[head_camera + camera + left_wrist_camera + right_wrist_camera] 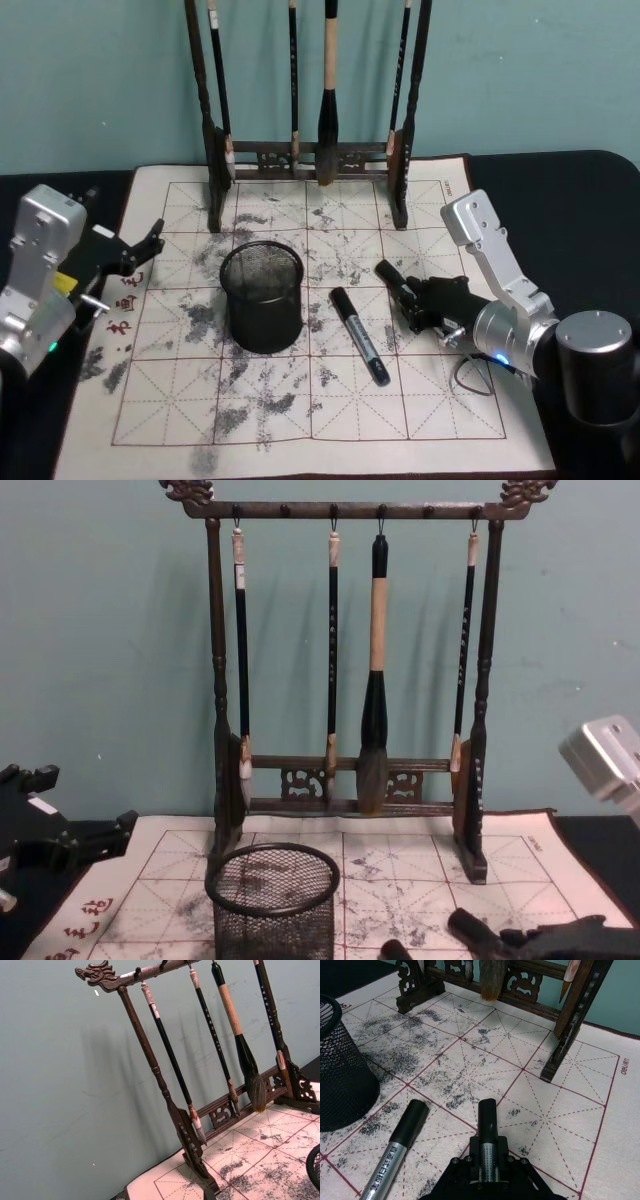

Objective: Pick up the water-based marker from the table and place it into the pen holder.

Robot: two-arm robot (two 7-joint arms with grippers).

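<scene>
Right tool (405, 290) clamped on black-capped grey water-based marker (487, 1122) over cream red-gridded counter mat (440, 400). 2nd matching marker (360, 335) lies just left, black wire-mesh pen holder (262, 298) beyond. Left tool (140, 250) parked.

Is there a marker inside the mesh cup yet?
No, the mesh cup holds nothing; one marker lies on the mat beside it, and a second marker sits in the right gripper.
</scene>
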